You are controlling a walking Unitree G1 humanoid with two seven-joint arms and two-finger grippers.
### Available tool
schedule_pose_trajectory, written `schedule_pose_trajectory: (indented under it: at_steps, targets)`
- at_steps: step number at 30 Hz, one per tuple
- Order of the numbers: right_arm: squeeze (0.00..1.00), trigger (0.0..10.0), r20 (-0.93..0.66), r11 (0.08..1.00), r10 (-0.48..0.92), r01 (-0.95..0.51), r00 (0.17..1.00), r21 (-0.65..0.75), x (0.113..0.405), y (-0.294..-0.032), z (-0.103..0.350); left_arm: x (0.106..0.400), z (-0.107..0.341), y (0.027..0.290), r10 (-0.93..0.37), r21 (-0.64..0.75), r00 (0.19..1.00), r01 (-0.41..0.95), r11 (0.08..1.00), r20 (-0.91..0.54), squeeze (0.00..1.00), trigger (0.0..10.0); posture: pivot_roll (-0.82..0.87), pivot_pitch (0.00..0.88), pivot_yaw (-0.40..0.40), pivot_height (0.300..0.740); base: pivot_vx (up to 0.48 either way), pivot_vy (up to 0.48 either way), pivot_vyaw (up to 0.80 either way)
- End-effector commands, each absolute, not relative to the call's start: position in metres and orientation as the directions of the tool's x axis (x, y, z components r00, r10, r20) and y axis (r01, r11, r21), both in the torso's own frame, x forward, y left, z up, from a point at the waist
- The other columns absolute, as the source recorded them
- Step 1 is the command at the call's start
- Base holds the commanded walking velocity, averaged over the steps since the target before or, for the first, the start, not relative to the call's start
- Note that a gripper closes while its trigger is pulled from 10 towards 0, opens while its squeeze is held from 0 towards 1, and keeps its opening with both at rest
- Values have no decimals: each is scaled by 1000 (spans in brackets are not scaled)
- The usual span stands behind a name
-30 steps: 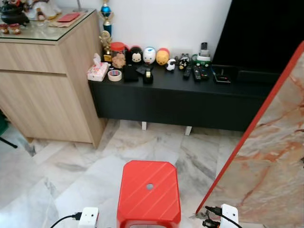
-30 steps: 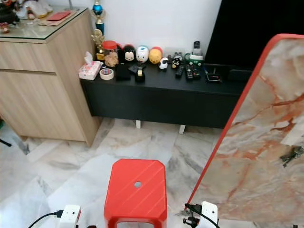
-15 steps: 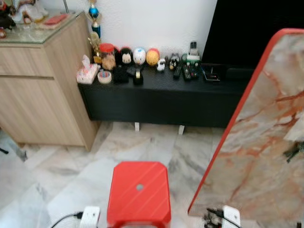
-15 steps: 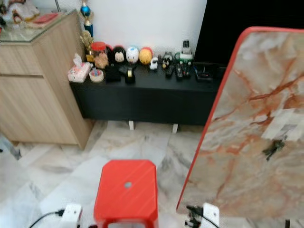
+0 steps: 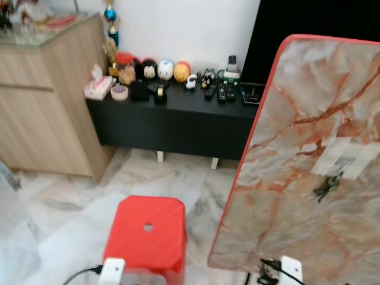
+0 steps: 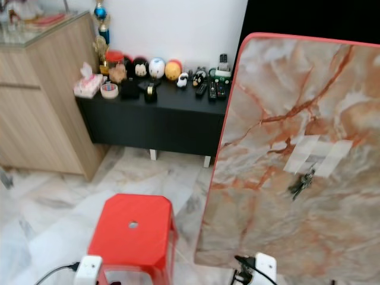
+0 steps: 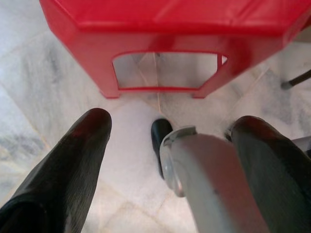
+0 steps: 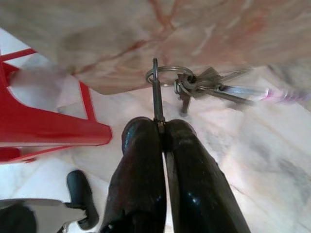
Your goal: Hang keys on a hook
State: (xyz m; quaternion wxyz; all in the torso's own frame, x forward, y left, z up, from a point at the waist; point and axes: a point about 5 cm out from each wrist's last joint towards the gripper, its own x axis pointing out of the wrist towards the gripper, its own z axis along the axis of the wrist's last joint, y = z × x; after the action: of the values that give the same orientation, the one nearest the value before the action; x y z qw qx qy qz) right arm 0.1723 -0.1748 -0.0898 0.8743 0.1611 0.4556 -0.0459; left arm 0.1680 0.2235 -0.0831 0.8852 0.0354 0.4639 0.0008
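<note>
The right gripper [image 8: 163,127] has its fingers pinched tight on the blade of one key; the ring and other keys dangle just beyond its tips. The hook [image 5: 327,184] sits well above, on the marble board [image 5: 285,148]. Best lift slowly, ring held open-side to the hook. The red stool [image 5: 145,231] crowds its inner side; the left gripper [image 7: 170,145] hangs spread and empty

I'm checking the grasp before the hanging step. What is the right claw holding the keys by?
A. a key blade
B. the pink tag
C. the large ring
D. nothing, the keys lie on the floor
A: in the right wrist view the right claw is shut on a key blade, with the ring and other keys beyond it.
</note>
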Motion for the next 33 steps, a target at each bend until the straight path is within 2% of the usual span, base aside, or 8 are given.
schedule_pose_trajectory:
  at_steps: [1, 26, 33]
  targets:
    - [0, 10000, -811, 945, 38, 242, 584, 219, 172, -185, -89, 171, -83, 216, 16, 61, 571, 61, 996, -820, 0, 10000, 61, 5, -86, 740, 0, -364, 0]
    - [0, 10000, -807, 944, 20, 254, 590, 209, 170, -187, -89, 170, -84, 215, 15, 64, 569, 67, 996, -822, 0, 10000, 60, 0, -90, 740, 0, -364, 0]
    - [0, 10000, -798, 940, 11, 267, 603, 215, 178, -173, -88, 172, -84, 215, 14, 64, 571, 68, 996, -821, 0, 10000, 59, 0, -89, 740, 0, -364, 0]
